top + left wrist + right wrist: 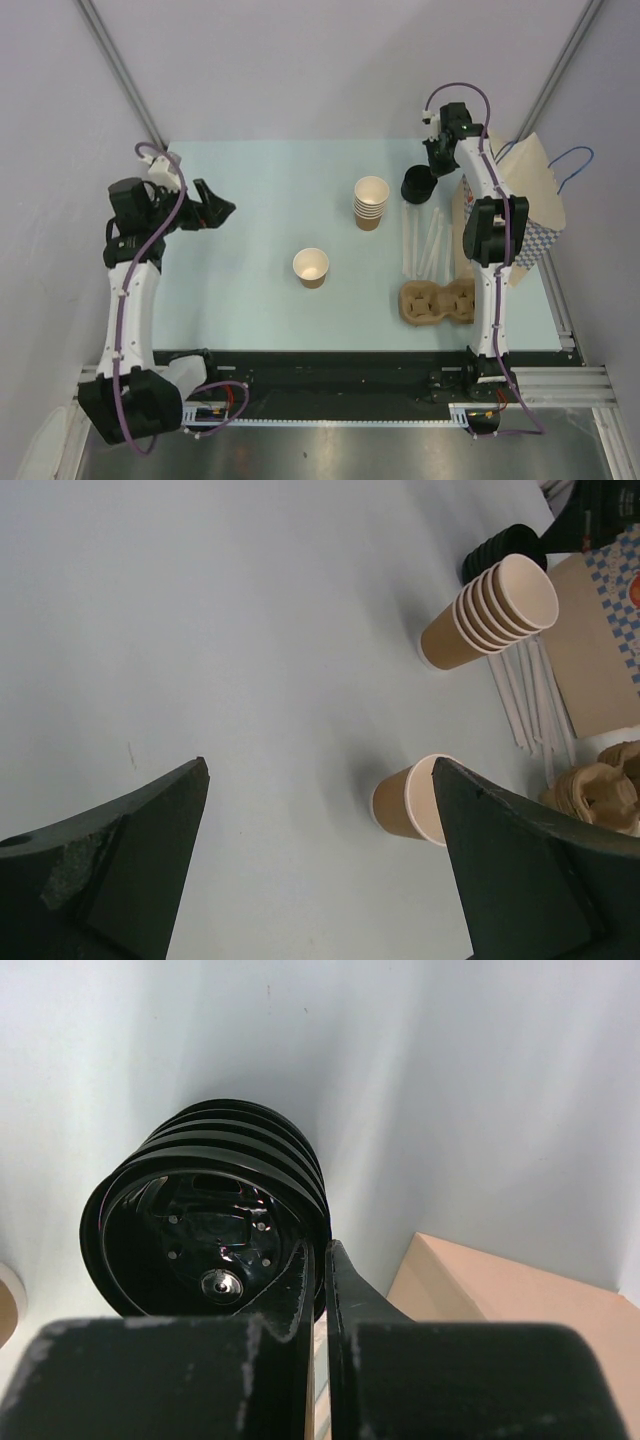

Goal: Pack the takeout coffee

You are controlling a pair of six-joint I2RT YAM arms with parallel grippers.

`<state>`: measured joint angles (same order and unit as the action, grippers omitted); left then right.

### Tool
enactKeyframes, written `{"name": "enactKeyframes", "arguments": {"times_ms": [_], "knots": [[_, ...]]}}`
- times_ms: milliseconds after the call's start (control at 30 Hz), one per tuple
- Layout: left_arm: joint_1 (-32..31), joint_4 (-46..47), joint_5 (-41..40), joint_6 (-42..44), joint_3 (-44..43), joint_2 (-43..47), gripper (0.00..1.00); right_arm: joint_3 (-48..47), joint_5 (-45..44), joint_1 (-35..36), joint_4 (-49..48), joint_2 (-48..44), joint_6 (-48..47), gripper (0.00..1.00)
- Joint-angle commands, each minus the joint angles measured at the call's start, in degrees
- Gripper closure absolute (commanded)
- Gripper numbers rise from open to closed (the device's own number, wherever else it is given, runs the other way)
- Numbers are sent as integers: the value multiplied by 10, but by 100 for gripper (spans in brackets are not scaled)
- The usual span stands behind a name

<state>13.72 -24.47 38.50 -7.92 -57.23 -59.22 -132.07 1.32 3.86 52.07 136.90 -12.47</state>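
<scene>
Left hand released, right hand clenched on perhaps four stacked lids; one lone cup.

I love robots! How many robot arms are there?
2. Left arm on the left side, left gripper open. Right arm stretched far right, right gripper shut on the rim of the black lids.

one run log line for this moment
left gripper: open, empty | right gripper: shut on black lids rim | single cup: lidless
</scene>
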Motion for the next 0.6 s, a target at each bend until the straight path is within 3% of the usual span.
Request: {"name": "enactKeyframes", "arguments": {"times_ms": [0, 333, 567], "knots": [[-66, 55, -18, 8, -71, -46, 1, -10, 16, -1, -18, -48, 2, 100], [-268, 145, -76, 20, -271, -260, 1, -14, 23, -8, -6, -51, 8, 100], [-348, 196, -129, -10, -455, -455, 2, -17, 36, -14, -9, -59, 37, 100]]}}
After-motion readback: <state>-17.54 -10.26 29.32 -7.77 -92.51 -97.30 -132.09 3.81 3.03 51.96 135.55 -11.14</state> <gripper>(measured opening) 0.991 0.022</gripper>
